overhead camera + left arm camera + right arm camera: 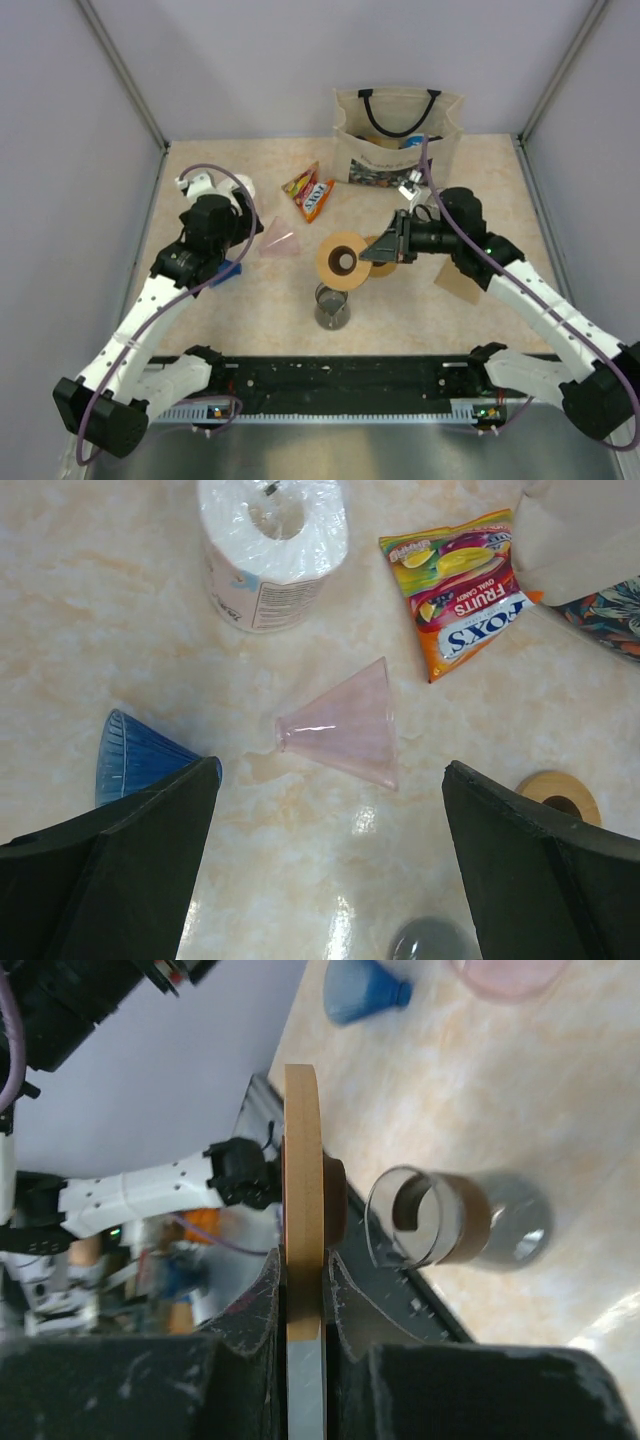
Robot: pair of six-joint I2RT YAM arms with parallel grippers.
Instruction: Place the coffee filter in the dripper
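Though slack, tote bag (446,121) with items (380,141)

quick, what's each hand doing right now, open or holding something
left hand: open, holding nothing.
right hand: closed on the edge of the wooden ring.

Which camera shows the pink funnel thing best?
The left wrist camera. There the pink cone lies on its side in the middle of the picture, big and whole. The top camera shows it whole too, but small. The right wrist camera catches only a slice of its rim at the top edge.
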